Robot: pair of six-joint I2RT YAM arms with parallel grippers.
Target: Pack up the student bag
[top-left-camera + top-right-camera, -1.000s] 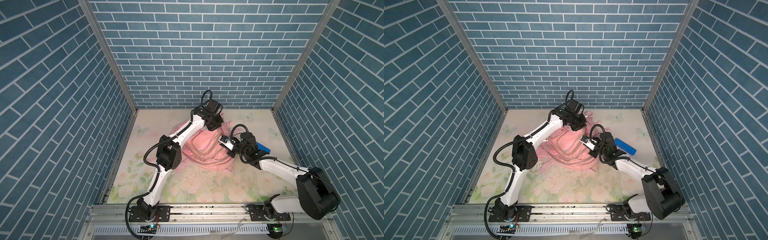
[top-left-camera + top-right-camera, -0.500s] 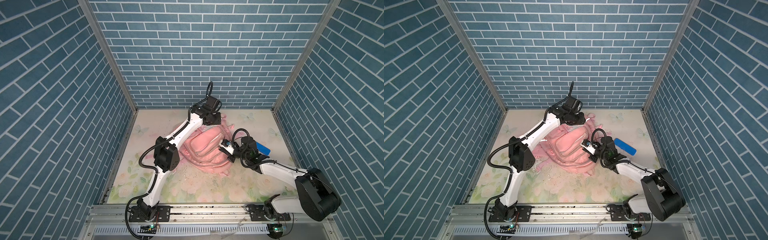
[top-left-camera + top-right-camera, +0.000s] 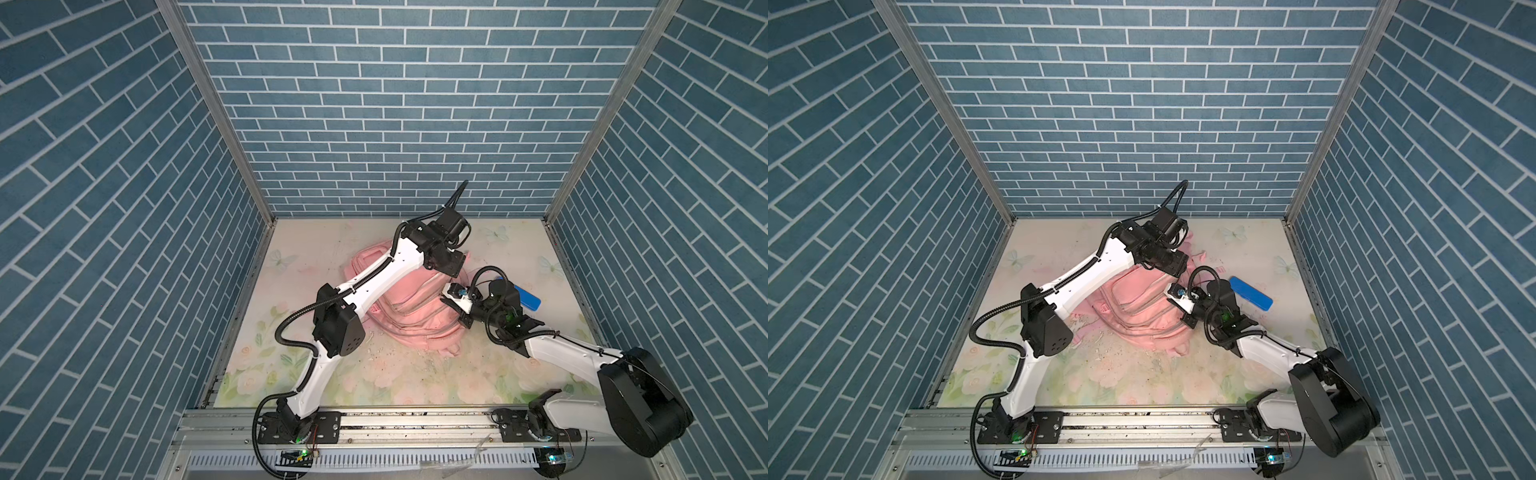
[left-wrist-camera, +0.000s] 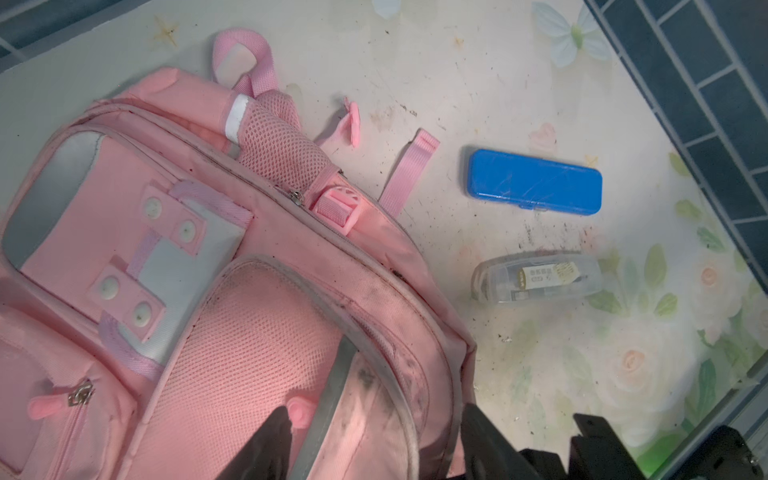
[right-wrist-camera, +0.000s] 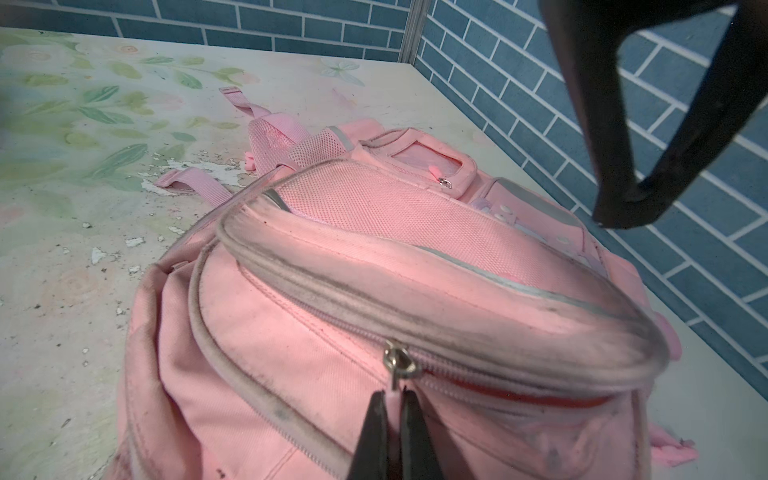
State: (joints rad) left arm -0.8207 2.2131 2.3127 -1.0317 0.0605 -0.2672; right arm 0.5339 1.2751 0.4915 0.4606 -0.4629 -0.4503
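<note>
The student bag (image 3: 415, 311) lies on the floral table (image 3: 374, 382) beneath the left gripper (image 4: 376, 411), whose jaws gape wide. A blue case (image 3: 1251, 293) lies just behind the right gripper (image 5: 394, 395), which is clamped on the bag's zipper pull (image 5: 398, 365).

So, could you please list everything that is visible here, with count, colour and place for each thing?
student bag: one, pink, lying on the table between the two arms.
zip pull: one, metal with pink tab, on the bag's end facing the right arm.
blue case: one, blue, flat on the table right of the bag, apart from it.
clear case: one, transparent, on the table beside the blue case, not touching it.
table: one, pale floral print, scuffed.
walls: three, blue brick pattern, around the table.
left gripper: one, black, open above the bag.
right gripper: one, black, shut on the zip pull.
</note>
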